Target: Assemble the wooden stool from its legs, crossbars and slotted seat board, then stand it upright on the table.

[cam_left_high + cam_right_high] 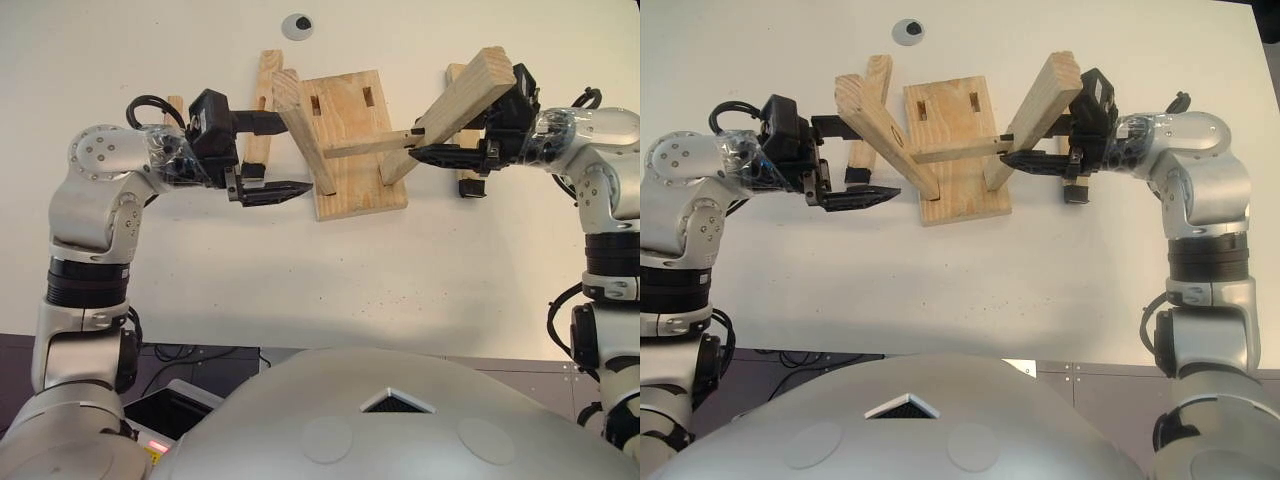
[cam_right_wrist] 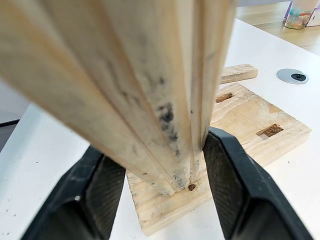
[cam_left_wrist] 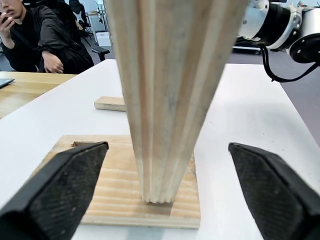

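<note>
The slotted seat board (image 1: 360,195) lies flat on the white table. Two wooden legs stand tilted on it, joined by a thin crossbar (image 1: 365,148). My left gripper (image 1: 297,155) is open around the left leg (image 1: 300,125). In the left wrist view its black fingers (image 3: 60,185) stand well clear of that leg (image 3: 170,100) on both sides. My right gripper (image 1: 440,130) is shut on the right leg (image 1: 460,95), and its pads (image 2: 235,185) press against the wood (image 2: 150,90) well above the board (image 2: 260,125).
A loose wooden piece (image 1: 265,95) lies on the table behind the left gripper. Another one (image 1: 466,180) lies behind the right gripper. A grey round disc (image 1: 297,26) sits at the table's far edge. The near half of the table (image 1: 330,280) is bare.
</note>
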